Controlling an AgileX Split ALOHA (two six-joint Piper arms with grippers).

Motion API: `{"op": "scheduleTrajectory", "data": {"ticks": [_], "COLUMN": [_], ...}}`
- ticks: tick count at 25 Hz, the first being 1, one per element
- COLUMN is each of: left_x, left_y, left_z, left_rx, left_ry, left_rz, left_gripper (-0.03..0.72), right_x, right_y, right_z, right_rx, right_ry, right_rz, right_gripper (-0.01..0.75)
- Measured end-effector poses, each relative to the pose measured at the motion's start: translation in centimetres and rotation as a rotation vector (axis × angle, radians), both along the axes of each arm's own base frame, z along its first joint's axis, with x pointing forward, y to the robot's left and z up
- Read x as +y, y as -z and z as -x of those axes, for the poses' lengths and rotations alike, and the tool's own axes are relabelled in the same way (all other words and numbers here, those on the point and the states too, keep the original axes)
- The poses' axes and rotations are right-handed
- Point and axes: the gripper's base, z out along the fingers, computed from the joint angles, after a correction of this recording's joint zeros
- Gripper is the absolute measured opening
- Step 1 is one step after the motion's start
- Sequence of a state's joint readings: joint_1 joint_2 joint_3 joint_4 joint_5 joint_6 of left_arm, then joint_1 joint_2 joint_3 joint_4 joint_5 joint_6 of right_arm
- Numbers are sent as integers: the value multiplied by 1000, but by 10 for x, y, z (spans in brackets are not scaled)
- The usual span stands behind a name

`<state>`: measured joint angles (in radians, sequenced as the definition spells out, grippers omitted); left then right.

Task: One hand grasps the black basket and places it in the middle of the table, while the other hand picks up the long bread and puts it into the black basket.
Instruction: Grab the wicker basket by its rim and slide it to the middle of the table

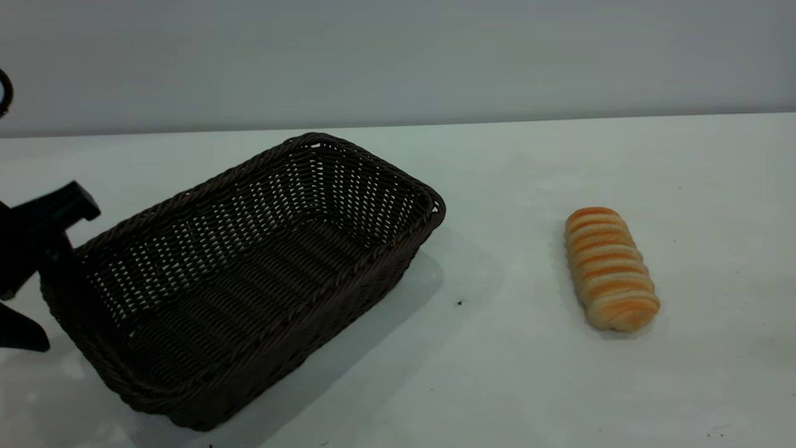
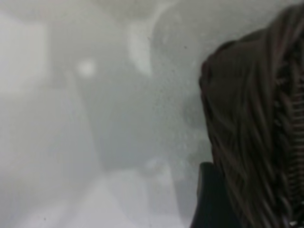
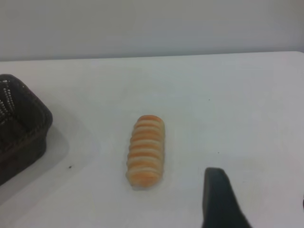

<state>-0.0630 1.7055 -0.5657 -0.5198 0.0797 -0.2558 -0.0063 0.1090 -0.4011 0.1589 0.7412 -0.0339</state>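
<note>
The black basket (image 1: 205, 230) is on the left half of the table (image 1: 497, 373), tilted, with a shadow beneath its right end. My left gripper (image 1: 53, 261) is at the basket's left short end, shut on its rim. In the left wrist view one black finger (image 2: 211, 199) lies against the outside of the woven wall (image 2: 251, 133); the other finger is hidden. The long bread (image 1: 609, 267) lies alone on the table to the right. My right gripper (image 3: 260, 204) is open, hovering short of the long bread (image 3: 146, 149) and off to one side, holding nothing.
A grey wall runs behind the table's far edge. A small dark speck (image 1: 459, 303) lies between the basket and the bread. A corner of the basket (image 3: 23, 123) shows in the right wrist view. White tabletop surrounds the bread.
</note>
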Motion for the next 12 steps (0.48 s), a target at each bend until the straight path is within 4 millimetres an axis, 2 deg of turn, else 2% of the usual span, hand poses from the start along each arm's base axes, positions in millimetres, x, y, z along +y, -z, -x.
{"op": "scheduleTrajectory", "data": {"ticks": [8, 12], "left_x": [2, 4], "left_y": [28, 37], "left_z": [-5, -7], "left_rx": [45, 49], "left_ry": [-22, -32], "left_rz": [-31, -50], "left_gripper": [523, 469], "right_x": [0, 0], "right_y": [0, 0], "right_z": [0, 0], "right_rx": [0, 0], "right_ry": [-1, -1], "right_rz": [0, 0], "right_gripper": [399, 399]}}
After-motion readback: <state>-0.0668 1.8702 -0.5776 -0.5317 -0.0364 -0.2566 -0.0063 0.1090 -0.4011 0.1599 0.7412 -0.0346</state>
